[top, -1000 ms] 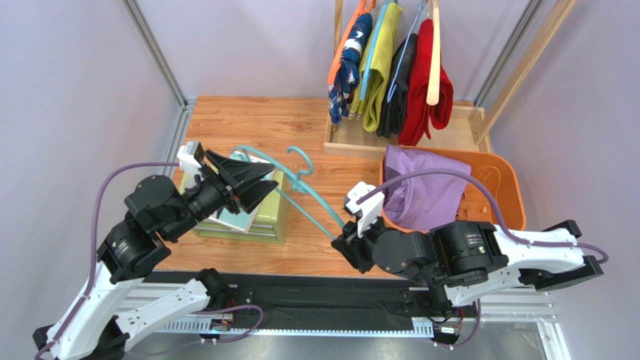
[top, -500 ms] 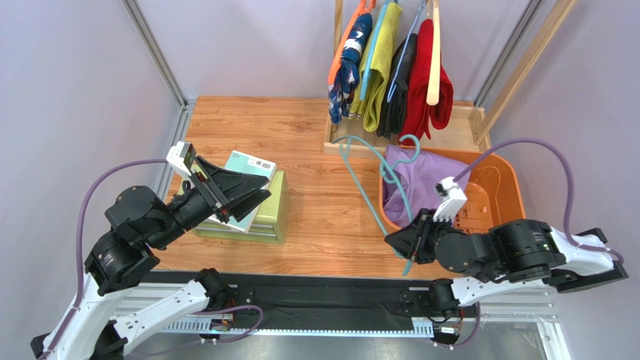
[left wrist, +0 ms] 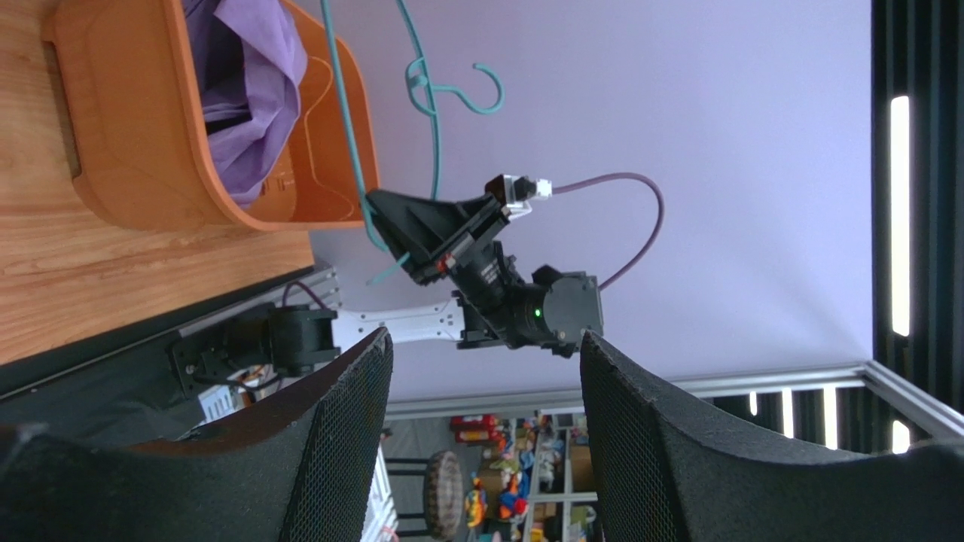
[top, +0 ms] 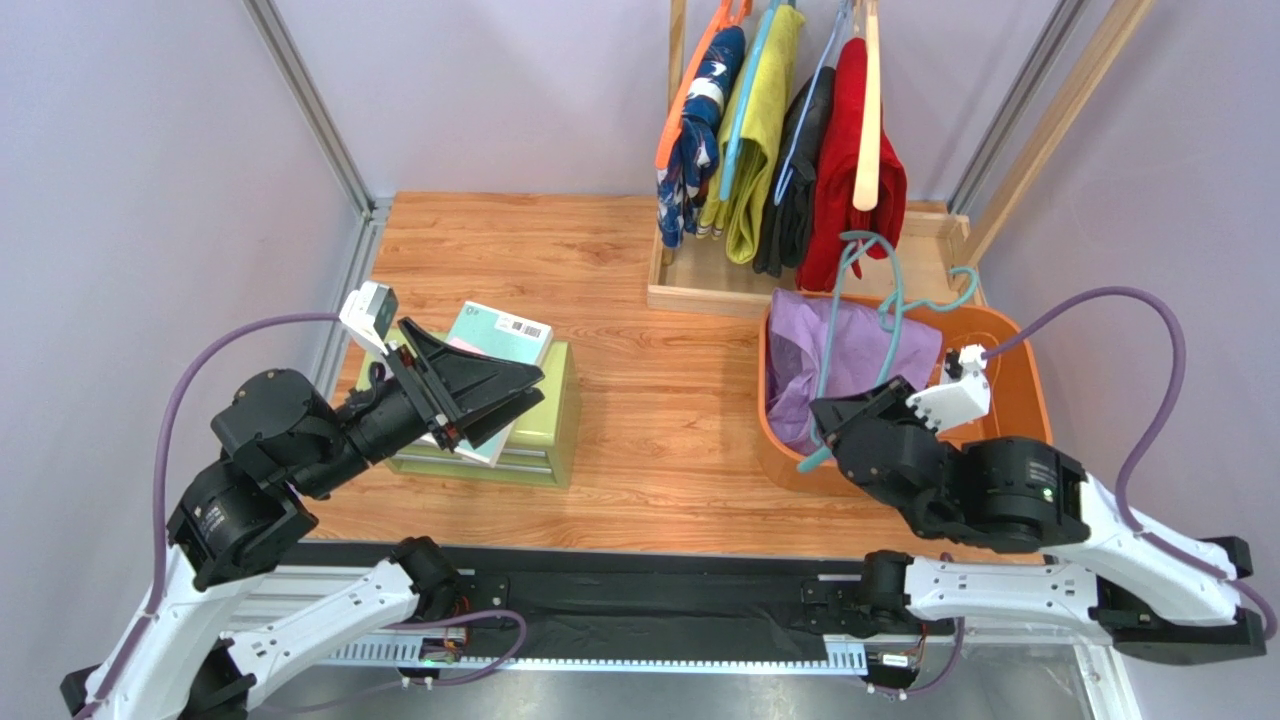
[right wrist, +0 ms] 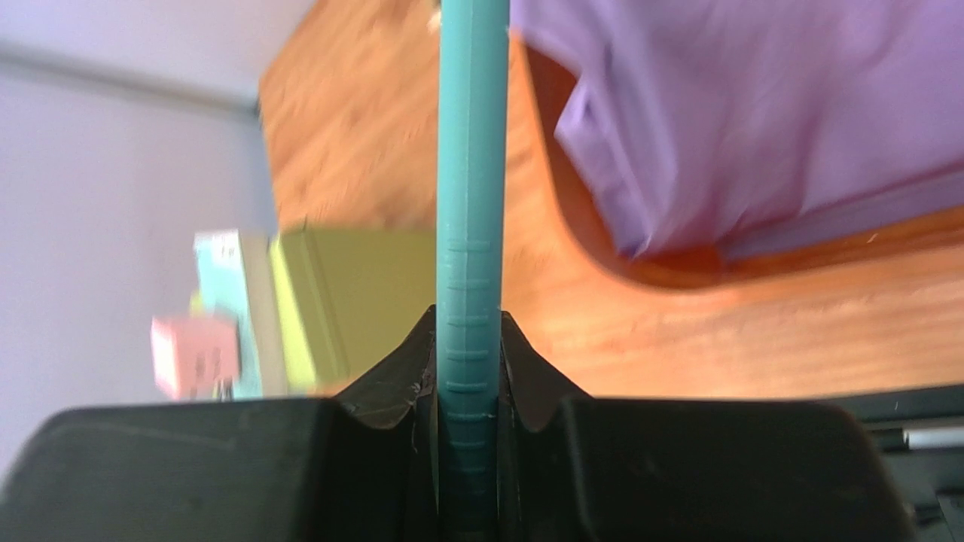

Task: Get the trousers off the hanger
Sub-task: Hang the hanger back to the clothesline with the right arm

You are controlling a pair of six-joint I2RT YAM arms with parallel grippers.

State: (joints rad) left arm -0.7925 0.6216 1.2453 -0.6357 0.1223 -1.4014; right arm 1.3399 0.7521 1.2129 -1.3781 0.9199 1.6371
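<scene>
lining wooden tabletop (top: 631, 285), pale lilac walls (top: 150, 180)

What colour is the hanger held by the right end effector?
The hanger is teal, clearest in the right wrist view.

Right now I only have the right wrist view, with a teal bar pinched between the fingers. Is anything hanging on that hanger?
Observer: No. The teal hanger in the right gripper is bare from bar to hook.
Operator: What's left to take off?
Observer: Four pairs hang on the wooden rack: navy pair, yellow-green pair, black pair, red pair.
Operator: Is the left gripper free?
Observer: Yes. The left gripper is open and holds nothing.
</scene>
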